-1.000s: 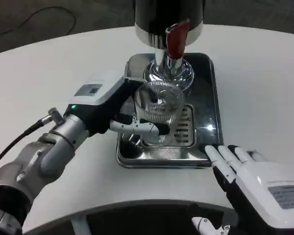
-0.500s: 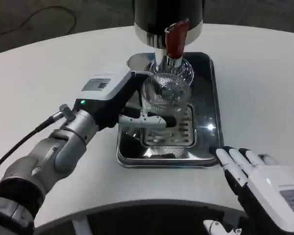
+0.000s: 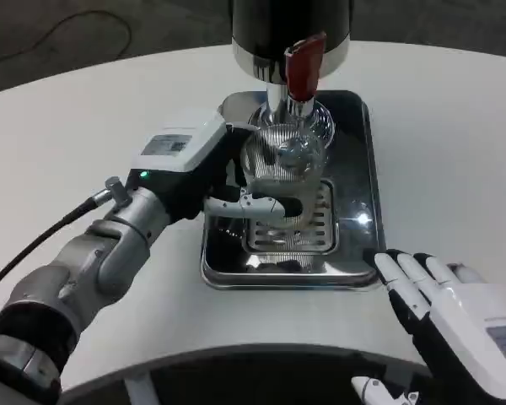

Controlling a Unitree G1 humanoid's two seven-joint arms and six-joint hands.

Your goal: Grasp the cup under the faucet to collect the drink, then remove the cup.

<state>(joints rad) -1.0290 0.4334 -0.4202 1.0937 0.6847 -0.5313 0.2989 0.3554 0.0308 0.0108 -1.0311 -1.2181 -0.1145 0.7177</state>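
A clear ribbed glass cup (image 3: 282,169) stands under the dispenser's faucet (image 3: 293,101), over the slotted drip grate (image 3: 299,224). My left hand (image 3: 211,181) grips the cup from its left side, with fingers wrapped across its front. The red tap lever (image 3: 304,67) sits just above the cup's rim. I cannot tell whether any liquid is in the cup. My right hand (image 3: 447,312) hovers above the table at the lower right, fingers spread, holding nothing, near the tray's front right corner.
The shiny metal drip tray (image 3: 363,169) sits mid-table with the black and chrome dispenser body (image 3: 291,29) at its far end. A black cable (image 3: 34,245) runs along my left forearm. White table (image 3: 455,152) extends to both sides.
My left hand has nudged the cup slightly back toward the faucet. My right hand has slid slightly to the right.
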